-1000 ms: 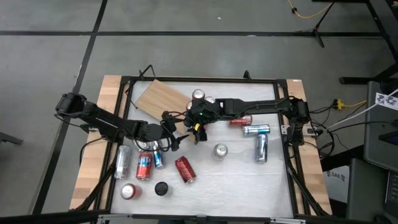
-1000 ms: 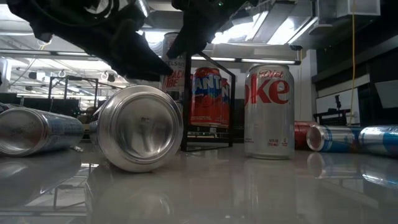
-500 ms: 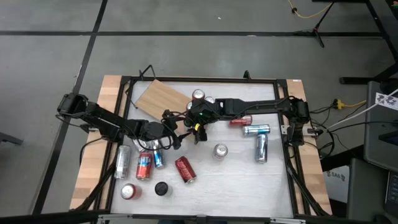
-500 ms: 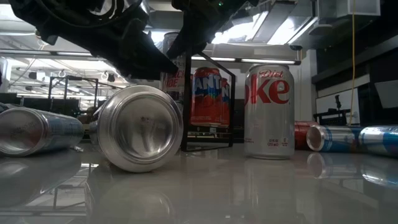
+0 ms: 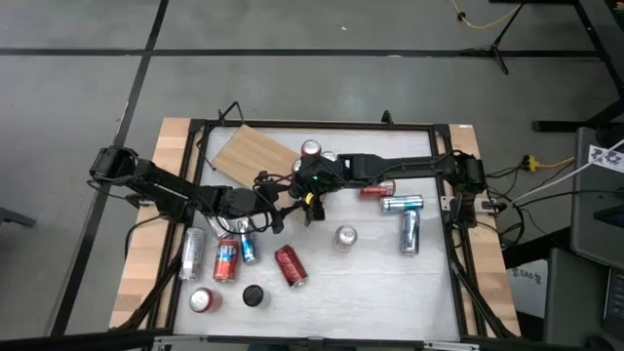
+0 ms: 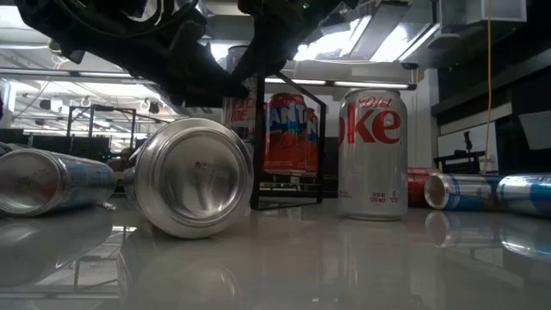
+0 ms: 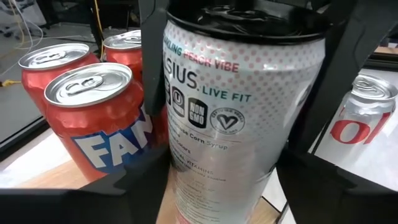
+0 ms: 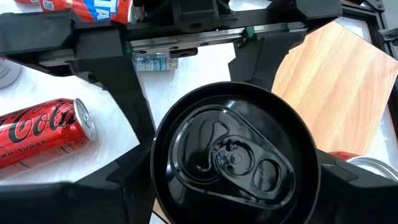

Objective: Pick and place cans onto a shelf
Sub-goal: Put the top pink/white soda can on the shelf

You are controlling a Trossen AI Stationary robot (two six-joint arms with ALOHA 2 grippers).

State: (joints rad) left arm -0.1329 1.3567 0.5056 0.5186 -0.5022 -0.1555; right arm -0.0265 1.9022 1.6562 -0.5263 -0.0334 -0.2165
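Change: the left gripper point(image 5: 271, 218) has crept right, closing on the Celsius can point(image 7: 224, 124) that you carry.
Meaning: I judge this a two-arm steadying before release; placing is not done.
Can: upright at the shelf point(image 5: 255, 154) right end, just beside the red cans point(image 7: 93, 118).
Right gripper point(image 5: 310, 195): above the can, jaws clamped on its top.
Left jaws: wide, flanking the can body; contact unclear.
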